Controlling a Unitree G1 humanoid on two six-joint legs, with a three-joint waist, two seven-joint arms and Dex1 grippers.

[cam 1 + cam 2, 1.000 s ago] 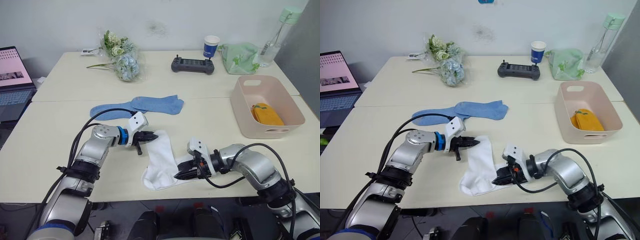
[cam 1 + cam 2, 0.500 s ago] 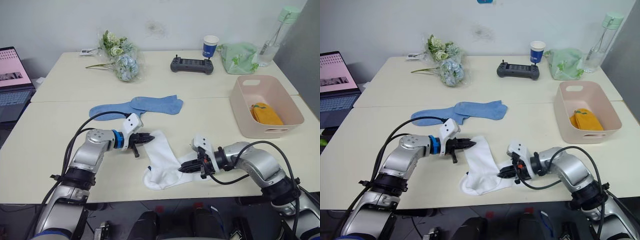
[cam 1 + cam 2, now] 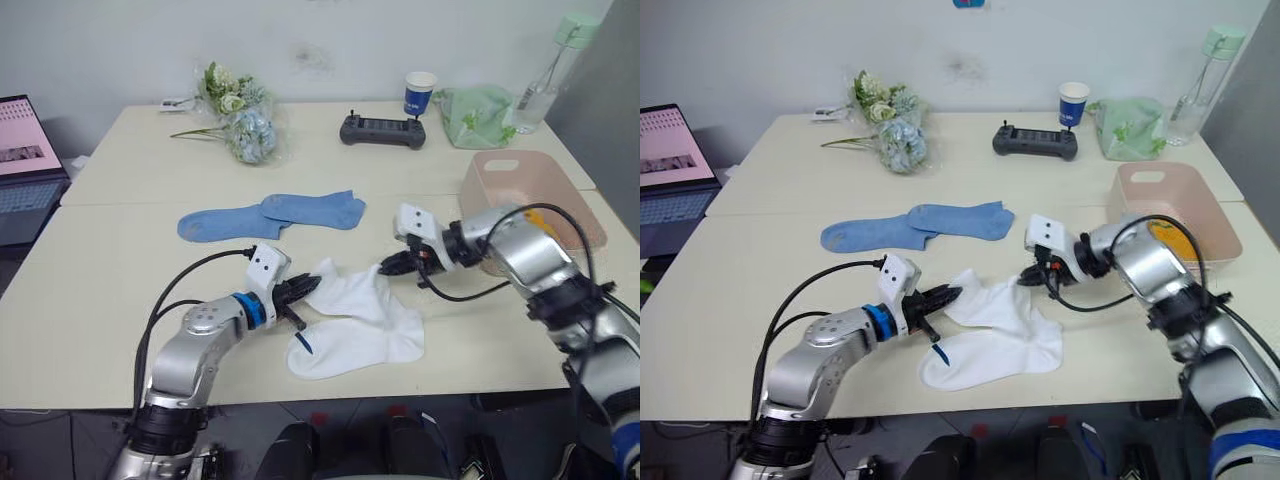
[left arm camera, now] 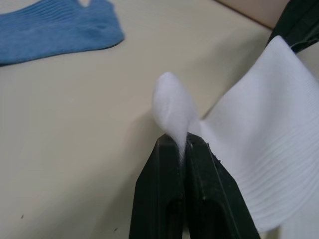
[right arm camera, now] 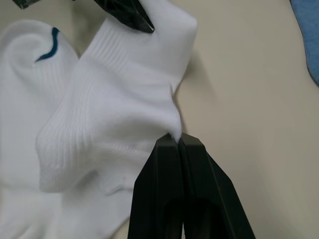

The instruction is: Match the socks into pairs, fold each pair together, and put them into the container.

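Head cameras first: the white socks (image 3: 355,320) lie in a heap near the front edge of the desk (image 3: 100,260), one draped over the other, with a dark blue trim line showing at the lower left of the heap. The left gripper (image 3: 312,287) has its fingers pinched on the heap's left end, and the right gripper (image 3: 384,268) is pinched on its upper right end. Behind them, toward the middle of the desk, the two light blue socks (image 3: 272,215) lie flat, overlapping end to end. Over at the right edge sits the pink container (image 3: 1145,180), partly hidden by the right arm, and inside it there's a glimpse of mustard-yellow sock (image 3: 1178,240). Along the far edge: a bunch of flowers (image 3: 235,108), a black controller (image 3: 382,130), a blue-and-white paper cup (image 3: 420,93), a pale green cloth bag (image 3: 480,114) and a clear bottle (image 3: 552,62). A laptop (image 3: 25,165) stands off the left edge.

Left wrist camera: both black fingers (image 4: 159,199) are pressed together with a puff of white sock fabric squeezed between them; a blue sock lies beyond.

Right wrist camera: fingers (image 5: 159,199) are tight together, nipping the edge of the ribbed white cuff.
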